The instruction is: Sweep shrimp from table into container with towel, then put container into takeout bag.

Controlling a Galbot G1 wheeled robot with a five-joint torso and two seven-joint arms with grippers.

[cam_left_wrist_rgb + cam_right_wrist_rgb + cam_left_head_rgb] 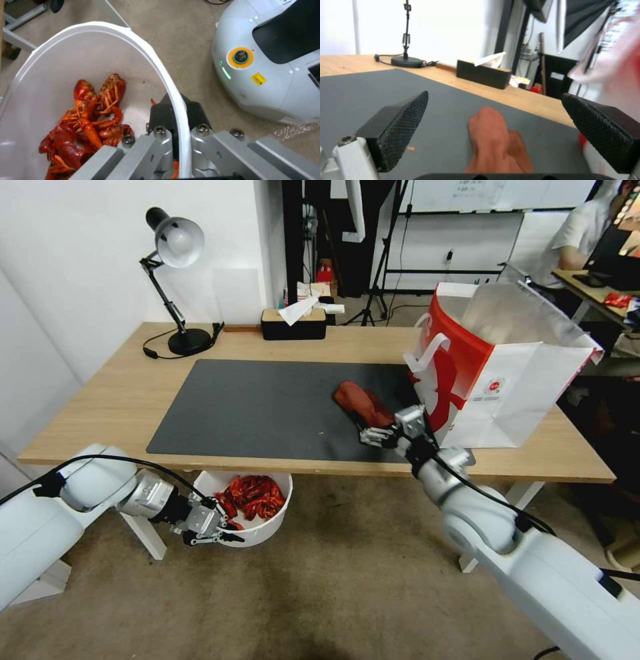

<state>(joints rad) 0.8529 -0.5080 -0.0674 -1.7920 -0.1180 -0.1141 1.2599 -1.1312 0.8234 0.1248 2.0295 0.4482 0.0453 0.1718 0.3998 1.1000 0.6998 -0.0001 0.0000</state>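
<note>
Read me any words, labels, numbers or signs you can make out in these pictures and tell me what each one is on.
No text can be read.
Takeout bag: small round red logo with lines of print under it, too small to read.
Robot body: round orange-ringed badge and yellow sticker, both too blurred to read.
Whiteboard behind the table: faint marks, unreadable.

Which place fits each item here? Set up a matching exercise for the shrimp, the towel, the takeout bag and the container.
Items:
1. shrimp
2. towel
3. takeout bag
4. container

Places:
A. standing on the table's right end
B. below the table's front edge, rim gripped by the left gripper
C. on the dark mat, before the open right gripper
D. inside the white bowl

Pairs: 1-D, 2-C, 3-A, 4-B
</note>
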